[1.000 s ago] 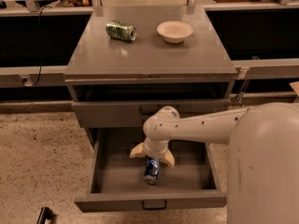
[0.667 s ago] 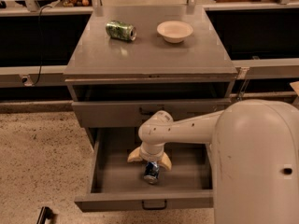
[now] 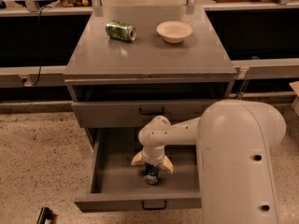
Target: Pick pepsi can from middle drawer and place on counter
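Hovered in the drawer (image 3: 117,178) with jaws spread astride the blue can (image 3: 151,174); probably needed centring and lowering before squeezing.

The hand (image 3: 152,164), low in the centre of the frame inside the middle drawer (image 3: 117,181), sat mostly under its own white wrist (image 3: 154,136), which also covered the upper part of the pepsi can (image 3: 151,174). The arm housing (image 3: 238,162) at lower right ran off the bottom edge and blocked the drawer's right end.
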Controlling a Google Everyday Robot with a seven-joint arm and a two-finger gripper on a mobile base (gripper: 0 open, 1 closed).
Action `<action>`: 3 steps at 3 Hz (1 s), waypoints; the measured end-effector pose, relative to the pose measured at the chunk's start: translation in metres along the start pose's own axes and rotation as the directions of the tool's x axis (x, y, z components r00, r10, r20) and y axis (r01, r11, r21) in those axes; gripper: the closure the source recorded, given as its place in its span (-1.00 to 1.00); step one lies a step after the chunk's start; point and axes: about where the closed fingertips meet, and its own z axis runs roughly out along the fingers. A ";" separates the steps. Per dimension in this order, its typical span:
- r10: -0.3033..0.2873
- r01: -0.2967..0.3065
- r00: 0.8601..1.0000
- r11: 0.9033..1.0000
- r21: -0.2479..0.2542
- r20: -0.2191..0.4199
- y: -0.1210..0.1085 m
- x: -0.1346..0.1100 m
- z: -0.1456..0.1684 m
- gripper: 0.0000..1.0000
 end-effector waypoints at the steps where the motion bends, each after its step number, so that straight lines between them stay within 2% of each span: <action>1: 0.004 -0.007 1.000 0.996 0.092 0.024 -0.005 0.000 -0.004 -1.00; 2: -0.024 0.021 0.999 0.996 0.090 0.026 -0.002 -0.001 -0.002 -1.00; 3: 0.008 -0.009 0.999 1.000 0.017 0.054 0.003 0.002 0.021 -1.00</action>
